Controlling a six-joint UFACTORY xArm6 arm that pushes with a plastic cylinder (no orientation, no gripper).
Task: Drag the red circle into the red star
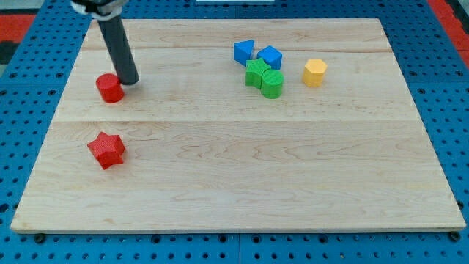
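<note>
Right now, in the camera view, my tip (130, 82) sits at the end of a plain dark rod that has nothing to open or close and grips nothing; it is planted on the wooden board (242, 183) just to the view's right of the red circle (110, 88), touching it or very nearly so. The red star (107, 150) lies toward the view's bottom from the circle, almost straight below it and a shade to the left, with bare wood between them. As I see it, the tip is on the wrong side for that push and would need to come round to the circle's upper edge first. Nothing blocks the path: the blue blocks (256, 53), green blocks (264, 77) and yellow block (315, 72) cluster well apart, toward the view's upper right.
</note>
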